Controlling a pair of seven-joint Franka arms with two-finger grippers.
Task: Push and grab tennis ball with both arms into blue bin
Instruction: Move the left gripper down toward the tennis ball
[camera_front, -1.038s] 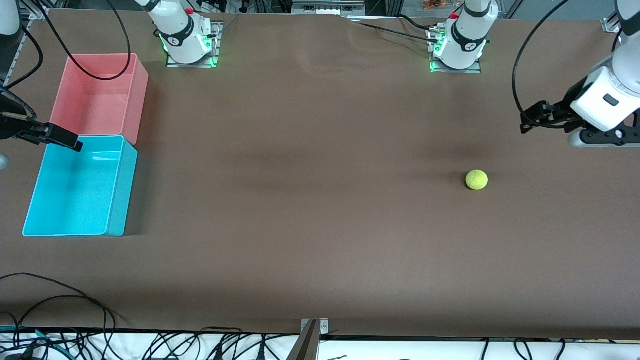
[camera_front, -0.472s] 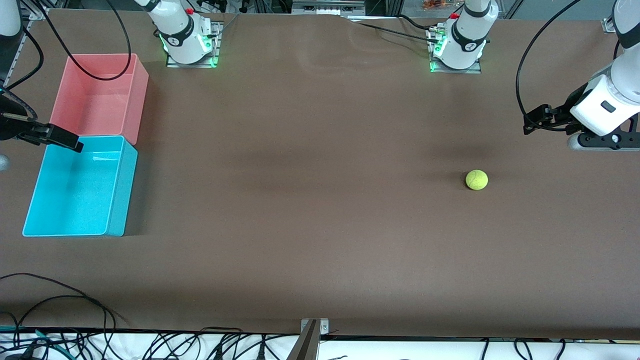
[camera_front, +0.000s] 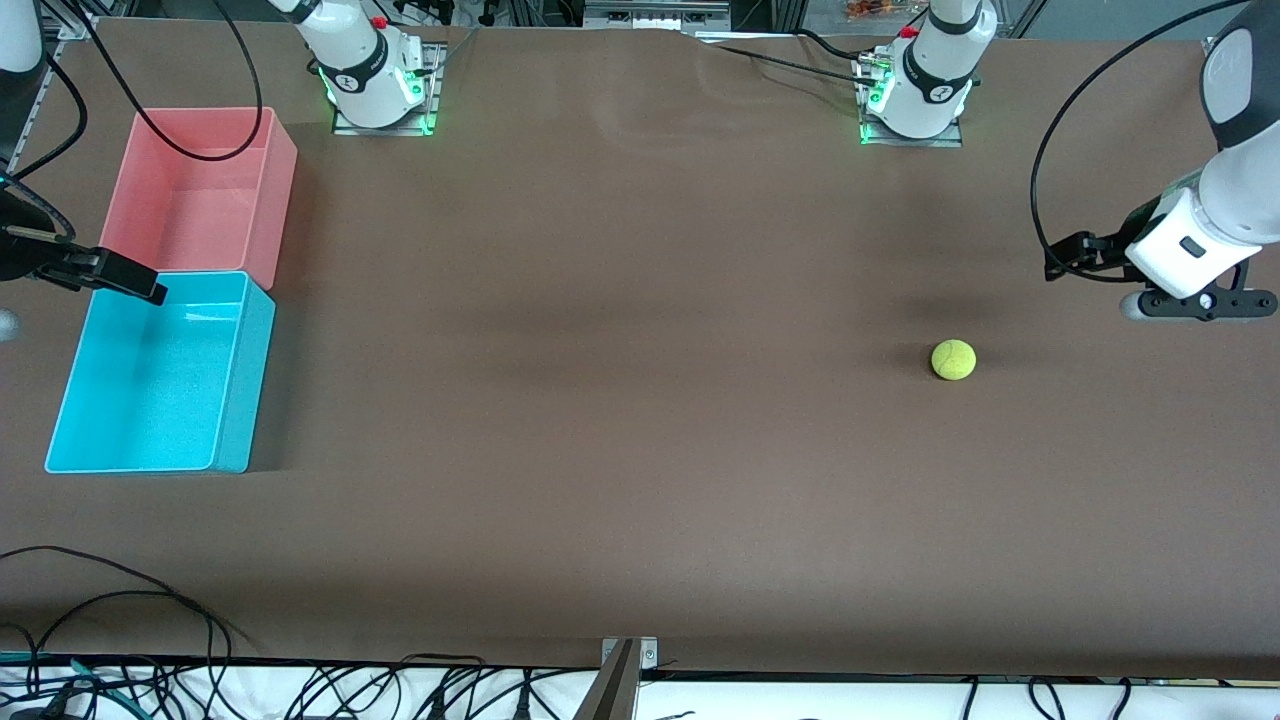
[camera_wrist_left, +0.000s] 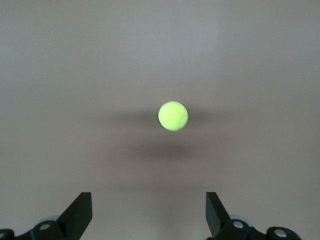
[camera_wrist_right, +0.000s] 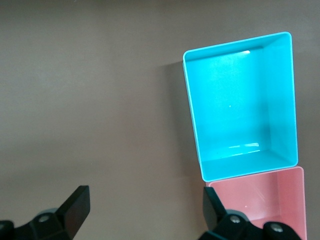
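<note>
Front view shows a wide brown bench (camera_front: 640, 420) with the tennis ball (camera_front: 953, 360) lying alone on it, toward the left arm's end and well apart from both bins. In the left wrist view the tennis ball (camera_wrist_left: 173, 116) sits on the bare surface ahead of the camera, between the lines of the two black fingers (camera_wrist_left: 77, 215) but not touching either.

At the right arm's end of the bench stand two tubs, touching along their short walls. The blue bin (camera_front: 240, 380) is the one nearer to the front camera; the pink bin (camera_front: 275, 190) is the one farther from it, closer to the arm bases. Both are open-topped and nothing lies inside either.

Left claw (camera_front: 1070, 258) hangs over the bench at the left arm's end, a little farther from the front camera than the ball and near it, its fingers pointing nearly straight down at the bench. The left claw (camera_wrist_left: 147, 215) has its fingers wide apart and grips nothing.

Right claw (camera_front: 120, 277) hangs over the corner of the blue bin where that bin meets the pink one. In the right wrist view the right claw (camera_wrist_right: 145, 212) is likewise spread wide and holds nothing; the blue bin (camera_wrist_right: 192, 120) and part of the pink bin (camera_wrist_right: 300, 200) show below it.

Black cables (camera_front: 120, 600) trail along the bench edge nearest the front camera.
</note>
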